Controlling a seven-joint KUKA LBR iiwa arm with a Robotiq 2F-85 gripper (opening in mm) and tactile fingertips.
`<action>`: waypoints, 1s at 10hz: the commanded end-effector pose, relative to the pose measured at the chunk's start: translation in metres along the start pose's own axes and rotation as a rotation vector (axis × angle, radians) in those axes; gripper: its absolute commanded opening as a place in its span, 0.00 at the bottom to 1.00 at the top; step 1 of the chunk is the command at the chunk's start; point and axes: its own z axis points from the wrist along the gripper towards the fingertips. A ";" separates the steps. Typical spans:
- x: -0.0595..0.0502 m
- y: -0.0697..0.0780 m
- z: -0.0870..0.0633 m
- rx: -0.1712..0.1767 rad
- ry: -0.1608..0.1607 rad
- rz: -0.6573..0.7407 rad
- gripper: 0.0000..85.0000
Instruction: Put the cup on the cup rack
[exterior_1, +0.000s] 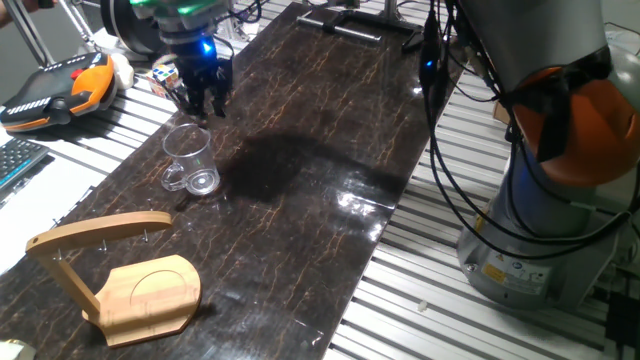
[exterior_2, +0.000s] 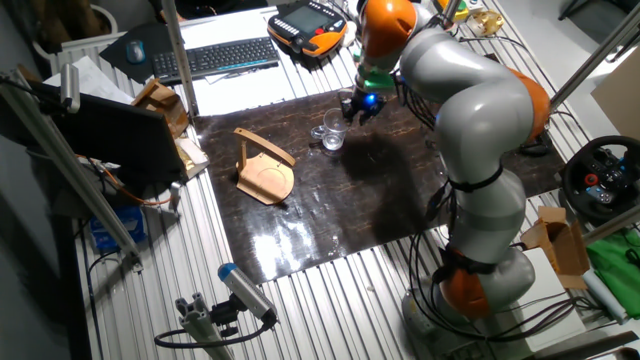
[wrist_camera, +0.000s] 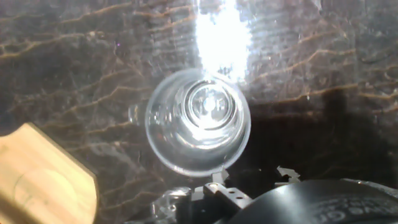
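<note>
Cup (exterior_1: 189, 160) stands upright on the dark mat (exterior_1: 300, 190), untouched, handle toward 7 o'clock in one fixed view. Gripper (exterior_1: 203, 103) hangs above it at 12 o'clock, empty; I cannot tell whether its jaws are parted. Rack (exterior_1: 120, 275) stands at 7 o'clock, well apart

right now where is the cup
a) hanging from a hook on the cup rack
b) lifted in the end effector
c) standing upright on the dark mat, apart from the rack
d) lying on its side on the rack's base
c: the cup stands upright on the dark mat, apart from the cup rack, with the end effector above and beside it, not gripping it.
</note>
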 end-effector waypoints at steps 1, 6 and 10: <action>-0.007 0.003 -0.004 -0.002 0.001 0.009 0.50; -0.026 0.011 0.006 0.057 -0.054 -0.039 0.51; -0.041 -0.002 0.029 0.050 -0.079 -0.089 0.51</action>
